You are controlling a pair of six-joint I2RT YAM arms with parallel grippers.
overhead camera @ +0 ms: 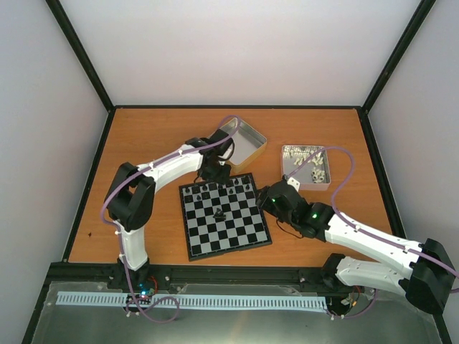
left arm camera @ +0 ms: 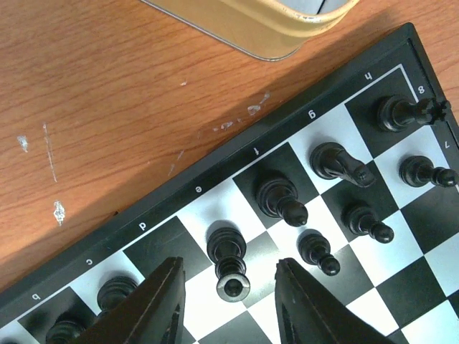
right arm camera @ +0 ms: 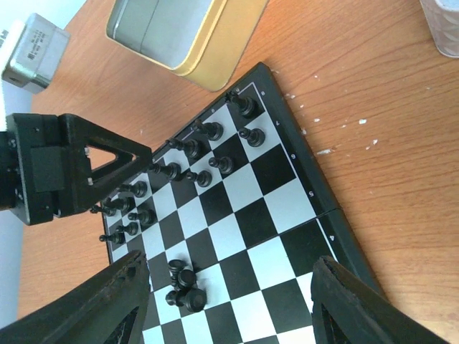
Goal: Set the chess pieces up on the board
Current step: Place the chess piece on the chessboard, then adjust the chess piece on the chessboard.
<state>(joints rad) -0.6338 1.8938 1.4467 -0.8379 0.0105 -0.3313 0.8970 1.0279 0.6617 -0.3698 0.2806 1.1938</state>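
Observation:
The board (overhead camera: pixel 188 247) lies at the table's middle, turned slightly. Several black chess pieces (overhead camera: pixel 215 188) stand in its two far rows. A small heap of black pieces (overhead camera: pixel 219 213) lies near the board's centre, also in the right wrist view (right arm camera: pixel 183 283). My left gripper (overhead camera: pixel 215 172) is open over the far rows. In the left wrist view its fingers (left arm camera: pixel 154 304) stand on either side of an upright black piece (left arm camera: pixel 226 247) without touching it. My right gripper (overhead camera: pixel 269 197) is open and empty at the board's right edge (right arm camera: pixel 337 215), above the squares.
An empty gold-sided metal tin (overhead camera: pixel 244 140) stands just beyond the board, close to the left gripper (left arm camera: pixel 265 29). A second tin (overhead camera: pixel 307 165) holding pale pieces sits at the right rear. Bare orange table surrounds the board.

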